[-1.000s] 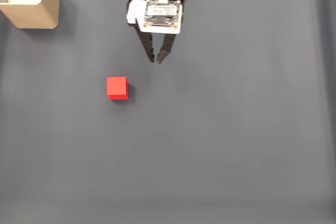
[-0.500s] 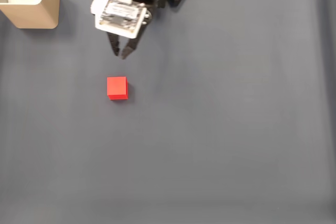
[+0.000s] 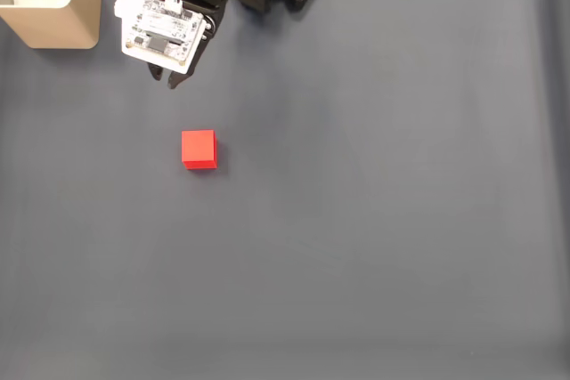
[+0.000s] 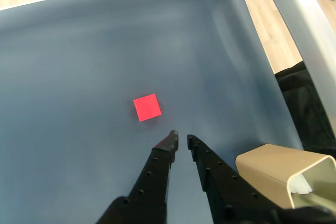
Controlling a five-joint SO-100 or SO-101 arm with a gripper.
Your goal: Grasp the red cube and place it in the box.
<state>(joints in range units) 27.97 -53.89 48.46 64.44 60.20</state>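
- Red cube point(image 3: 199, 149) is sitting untouched on the dark table point(image 3: 383, 220), well apart from the box point(image 3: 53, 6) in the fixed view's top left corner.
- Gripper point(image 4: 180, 141) is swinging leftward in the fixed view, having passed the cube's line and now hovering between cube and box.
- Fingers point(image 4: 169, 143) are opening to a slim gap, gripping nothing.
- Grasp is not yet begun; the arm likely needs to reach out toward the cube.

Bright red cube point(image 3: 199, 149), tan box point(image 3: 55, 10) w/ white inside, plain dark grey-blue mat point(image 3: 401, 220), black fingers point(image 4: 157, 163).
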